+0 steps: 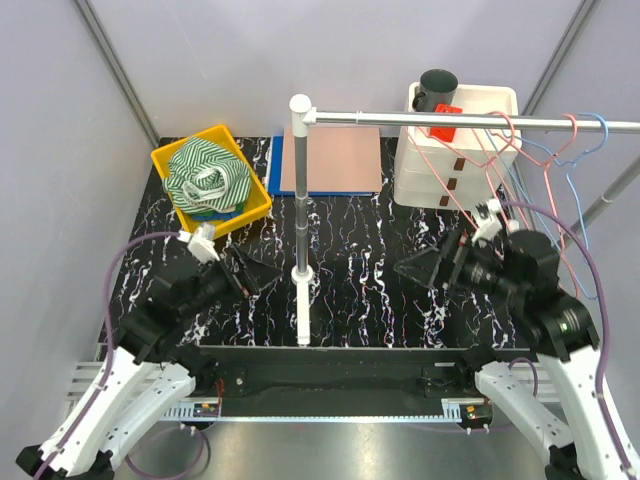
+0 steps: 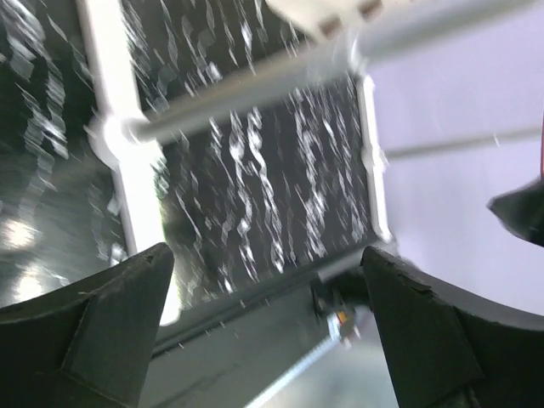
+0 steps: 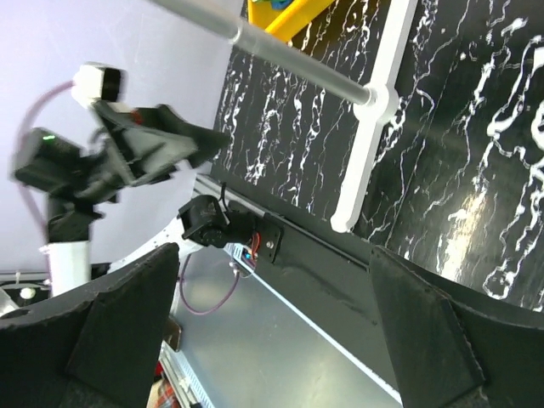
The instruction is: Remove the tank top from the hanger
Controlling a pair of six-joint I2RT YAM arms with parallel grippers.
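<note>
1. Tank top [image 1: 205, 178]: I read it as a green-and-white striped bundle lying in the yellow bin [image 1: 258, 205] at the far left of the desk [image 1: 360, 250]. It is well apart from the hangers.

2. Hangers: pink [image 1: 478, 150] and blue [image 1: 570, 170] wire hangers hook over the right end of the rail [image 1: 400, 118]. The rail runs right from the top of the white post [image 1: 301, 200], which stands upright at mid-desk.

3. Left fingers [image 1: 245, 270]: I see them spread wide with nothing between them. They sit well above the desk, just left of the post base and below the bin in the top view. The left wrist view is motion-blurred (only the post, the rail, the marbled desk, part of the white drawers and a right fingertip can be made out).

4. Right fingers [image 1: 425, 268]: I see them spread wide as well, gripping nothing. They hang right of the post, below the hangers, and face toward the left arm, which shows in the right wrist view.

5. Other items: white drawers [image 1: 420, 175] stand at the far right with a black cup [image 1: 437, 88] on top. A tan board [image 1: 330, 160] lies flat behind the post.
</note>
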